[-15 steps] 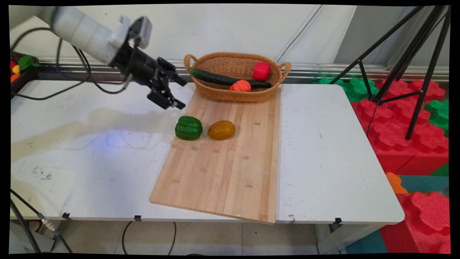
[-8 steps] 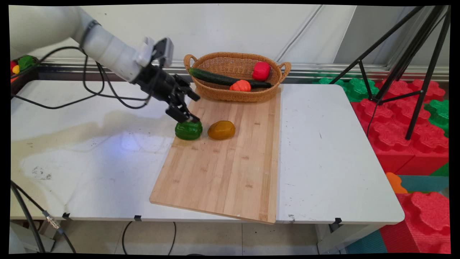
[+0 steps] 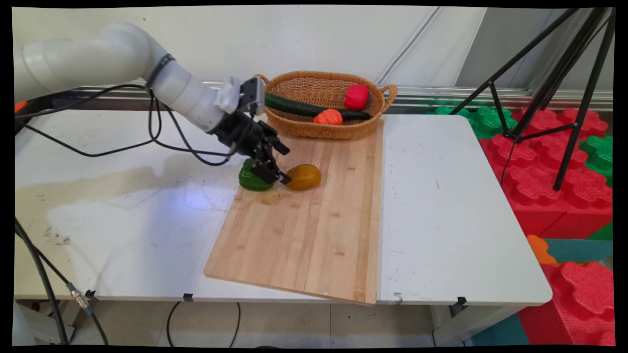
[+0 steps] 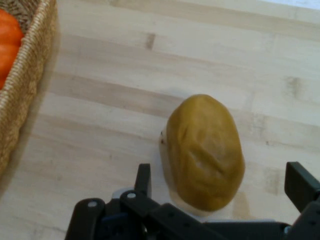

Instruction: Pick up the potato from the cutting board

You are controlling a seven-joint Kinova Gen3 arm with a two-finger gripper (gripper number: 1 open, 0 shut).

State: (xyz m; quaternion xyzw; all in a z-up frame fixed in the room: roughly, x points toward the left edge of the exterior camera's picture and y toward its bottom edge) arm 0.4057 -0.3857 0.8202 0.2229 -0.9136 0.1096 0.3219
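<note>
My gripper point(image 3: 280, 165) is open, low over the left part of the wooden cutting board point(image 3: 304, 235). It points at a yellow-brown pepper point(image 3: 304, 177) lying there. In the hand view that yellow-brown pepper point(image 4: 205, 150) lies between the two fingers point(image 4: 143, 180) of my gripper point(image 4: 220, 187), and neither finger presses on it. A green pepper point(image 3: 250, 180) lies just left of it, partly hidden behind my hand.
A wicker basket point(image 3: 319, 130) at the board's far end holds a cucumber point(image 3: 294, 105), a red pepper point(image 3: 356, 96) and an orange vegetable point(image 3: 328, 117). Its rim point(image 4: 25, 90) shows at the hand view's left. A black tripod point(image 3: 564, 73) and foam blocks point(image 3: 549, 166) stand right of the table.
The arm came down and to the right, from above the table's left side, past the green pepper, to the yellow-brown pepper. The fingers stayed open.
</note>
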